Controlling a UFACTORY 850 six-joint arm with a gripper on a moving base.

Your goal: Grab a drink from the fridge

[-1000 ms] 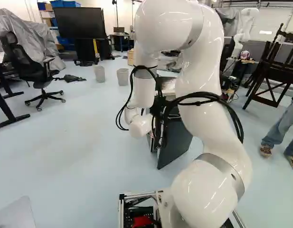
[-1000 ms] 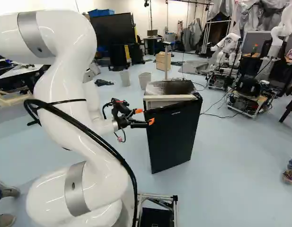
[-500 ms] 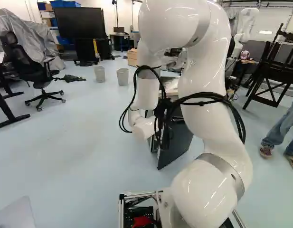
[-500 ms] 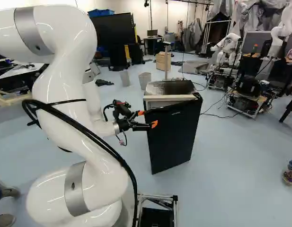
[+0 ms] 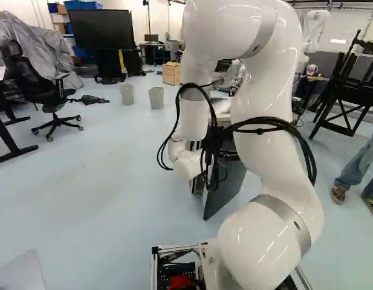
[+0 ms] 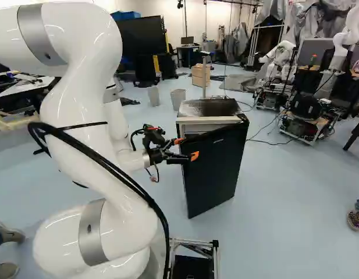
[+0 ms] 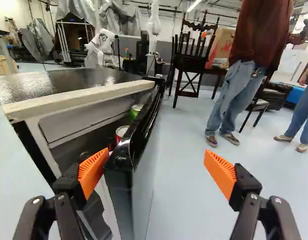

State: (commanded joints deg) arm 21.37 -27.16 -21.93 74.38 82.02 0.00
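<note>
1. Two drink cans are showing inside the fridge [image 6: 205,109], along the inner side of its door [image 6: 217,168]: one red can [image 7: 122,132] is standing nearer the door's free edge, one green can [image 7: 136,110] is standing farther in.
2. Both cans are pointing top up, their long axes running upright; their lower parts are hiding behind the door's edge.
3. One fridge is standing upright, its single door hanging ajar, the free edge facing the gripper [image 6: 187,149].
4. The gripper's two fingers are standing wide apart, one on the fridge's inner side of the door, one outside; they are gripping nothing.
5. Two bins [image 6: 177,99] are standing beyond the fridge.
</note>
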